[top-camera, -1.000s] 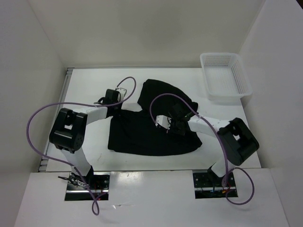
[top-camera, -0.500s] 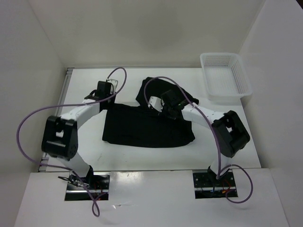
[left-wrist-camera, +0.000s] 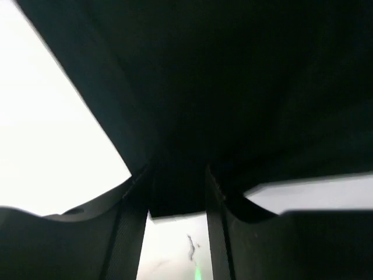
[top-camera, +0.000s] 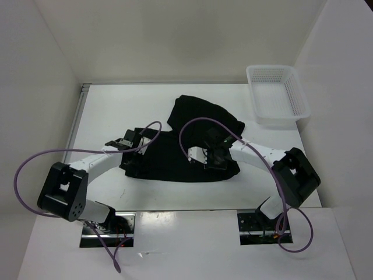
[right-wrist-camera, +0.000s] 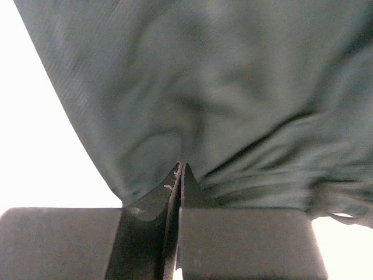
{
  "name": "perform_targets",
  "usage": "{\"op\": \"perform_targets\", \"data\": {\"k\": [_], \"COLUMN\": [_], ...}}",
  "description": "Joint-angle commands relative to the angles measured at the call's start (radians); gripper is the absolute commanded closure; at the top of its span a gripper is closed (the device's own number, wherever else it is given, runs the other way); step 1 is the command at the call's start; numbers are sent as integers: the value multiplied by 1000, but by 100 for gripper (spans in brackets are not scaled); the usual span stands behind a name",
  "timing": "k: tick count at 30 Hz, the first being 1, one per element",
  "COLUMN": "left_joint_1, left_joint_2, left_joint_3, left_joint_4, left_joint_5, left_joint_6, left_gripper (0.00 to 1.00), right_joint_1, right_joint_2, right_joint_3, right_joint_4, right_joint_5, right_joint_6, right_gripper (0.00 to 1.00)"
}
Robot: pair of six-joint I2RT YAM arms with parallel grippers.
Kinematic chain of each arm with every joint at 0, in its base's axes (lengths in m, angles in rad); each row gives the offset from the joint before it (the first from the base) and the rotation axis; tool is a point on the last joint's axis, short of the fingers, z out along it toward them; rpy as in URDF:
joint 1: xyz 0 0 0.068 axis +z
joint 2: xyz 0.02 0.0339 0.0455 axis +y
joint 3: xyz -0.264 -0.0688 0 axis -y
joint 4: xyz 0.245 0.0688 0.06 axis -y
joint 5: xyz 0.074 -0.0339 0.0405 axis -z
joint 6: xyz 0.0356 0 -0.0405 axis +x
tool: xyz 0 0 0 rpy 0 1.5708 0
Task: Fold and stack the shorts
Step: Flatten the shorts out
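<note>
The black shorts (top-camera: 175, 163) lie spread in the middle of the table. More black fabric (top-camera: 201, 114) is heaped just behind and touches them; I cannot tell whether it is a separate pair. My left gripper (top-camera: 139, 153) is at the shorts' left edge. In the left wrist view (left-wrist-camera: 178, 175) its jaws are part open at a dark hem of the shorts (left-wrist-camera: 233, 87), with the table showing below. My right gripper (top-camera: 214, 158) is over the shorts' right part. In the right wrist view (right-wrist-camera: 180, 166) its jaws are pressed together, empty, above the shorts (right-wrist-camera: 221, 87).
A white mesh basket (top-camera: 273, 67) stands at the back right corner. White walls close the table on the left, back and right. Purple cables loop above both arms.
Both grippers swung to the back of the table and then came forward again. The shorts shifted with them and now lie a little further back and left than a second ago.
</note>
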Motion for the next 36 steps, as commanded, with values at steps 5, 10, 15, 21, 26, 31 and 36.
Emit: {"op": "perform_targets", "data": {"k": [5,10,15,21,26,31,36], "left_joint_1": [-28,-37,-55,-64,-55,-26,8], "left_joint_2": [-14,-64,-126,-285,-293,135,553], "left_joint_3": [-112,-134,-112,67,246,544,1049], "left_joint_4": [-16,-97,-188,-250,16,48,2], "left_joint_5": [-53,-48,-22,157,288,397,466], "left_joint_6": [7,7,7,7,7,7,7], "left_gripper": [51,51,51,44,28,25,25], "right_joint_1": [27,45,56,56,-162,-320,-429], "right_joint_2": [-7,-27,-45,-102,-189,-49,193], "right_joint_3": [-161,-211,-188,22,168,258,392], "right_joint_4": [-68,-111,-181,-143,142,328,348], "right_joint_5": [79,105,82,-40,-172,-120,-25], "right_joint_6": [-171,-238,-263,-107,250,435,564], "right_gripper": [100,100,100,100,75,68,68]}}
